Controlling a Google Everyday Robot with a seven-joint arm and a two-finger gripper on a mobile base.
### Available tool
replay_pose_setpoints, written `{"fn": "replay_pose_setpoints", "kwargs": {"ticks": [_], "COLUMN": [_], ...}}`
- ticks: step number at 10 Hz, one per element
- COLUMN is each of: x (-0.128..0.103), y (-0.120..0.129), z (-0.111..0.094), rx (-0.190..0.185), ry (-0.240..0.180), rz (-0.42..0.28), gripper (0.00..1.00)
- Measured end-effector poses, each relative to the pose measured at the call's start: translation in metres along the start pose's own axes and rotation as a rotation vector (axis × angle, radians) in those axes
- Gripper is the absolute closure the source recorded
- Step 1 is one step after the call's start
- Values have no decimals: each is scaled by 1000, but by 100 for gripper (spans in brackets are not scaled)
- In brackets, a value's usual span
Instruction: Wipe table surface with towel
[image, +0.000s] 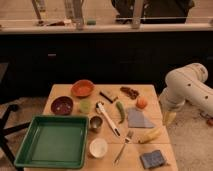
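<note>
gripper (170, 118) hangs just off right edge of tabletop (65, 92); open or closed, cannot tell | towel (138, 119) lies flat on tabletop, near gripper's left; not touching

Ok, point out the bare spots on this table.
Bare wood lies between the steel fork and the blue-grey sponge at the near edge, and left of the round orange bowl. The green plastic tray is empty. The middle, around the grey towel, is crowded. The gripper hangs off to the right.

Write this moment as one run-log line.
phase: wipe not begun | towel: flat on table | gripper: off table's right edge, apart from towel
</note>
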Motion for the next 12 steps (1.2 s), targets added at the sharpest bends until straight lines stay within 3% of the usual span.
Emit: {"fn": "replay_pose_setpoints", "kwargs": {"ticks": [12], "x": [1], "y": [-1], "z": [1], "rx": [-5], "ry": [-9], "rz": [11], "gripper": [20]}}
